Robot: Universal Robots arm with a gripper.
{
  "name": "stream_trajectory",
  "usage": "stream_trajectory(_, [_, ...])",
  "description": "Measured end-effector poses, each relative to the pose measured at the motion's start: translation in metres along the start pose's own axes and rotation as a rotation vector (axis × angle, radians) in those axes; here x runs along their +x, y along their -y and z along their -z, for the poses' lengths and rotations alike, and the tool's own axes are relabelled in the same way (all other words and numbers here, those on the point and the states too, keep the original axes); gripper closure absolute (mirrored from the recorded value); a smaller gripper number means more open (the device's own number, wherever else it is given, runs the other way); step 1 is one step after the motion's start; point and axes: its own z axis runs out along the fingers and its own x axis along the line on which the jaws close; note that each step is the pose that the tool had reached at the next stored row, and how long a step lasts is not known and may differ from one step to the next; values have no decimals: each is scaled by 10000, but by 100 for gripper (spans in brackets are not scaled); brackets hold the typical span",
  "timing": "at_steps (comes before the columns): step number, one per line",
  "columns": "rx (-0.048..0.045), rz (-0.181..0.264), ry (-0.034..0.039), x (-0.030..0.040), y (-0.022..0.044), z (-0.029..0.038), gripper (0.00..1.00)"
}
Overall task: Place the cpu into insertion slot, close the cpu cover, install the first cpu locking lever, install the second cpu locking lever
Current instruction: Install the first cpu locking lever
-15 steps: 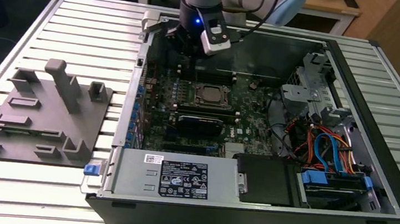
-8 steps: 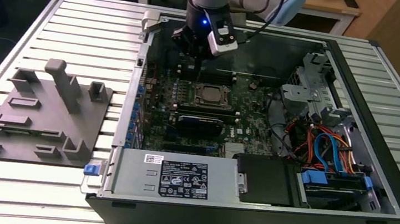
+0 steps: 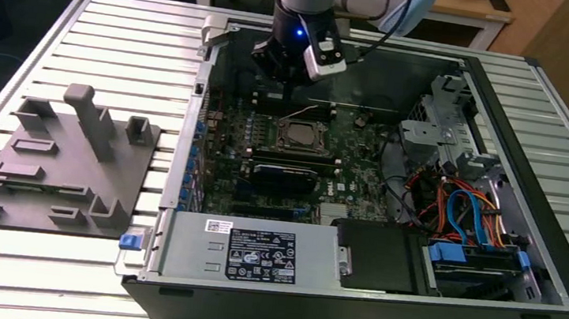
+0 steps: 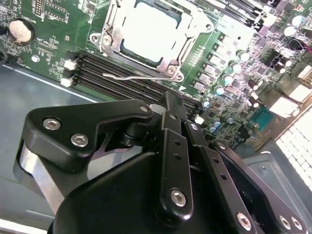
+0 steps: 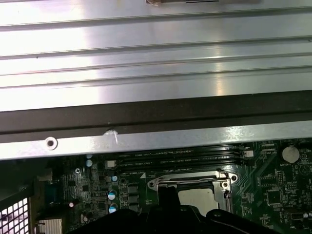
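The cpu (image 4: 151, 27) sits in the insertion slot (image 3: 280, 134) under the lowered cpu cover (image 4: 168, 61), so seating looks done to me. A wire lever (image 4: 131, 76) lies along the cover's far edge, by the memory slots (image 4: 109, 70). My gripper (image 4: 168, 100) hangs above those slots. It is fully closed and holds nothing.
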Motion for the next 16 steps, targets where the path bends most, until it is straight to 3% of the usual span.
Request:
stream_trajectory(3, [0,-1,0,-32,-3,-1,90])
stream_trajectory(16, [1,-1,0,-50,-5,-1,90])
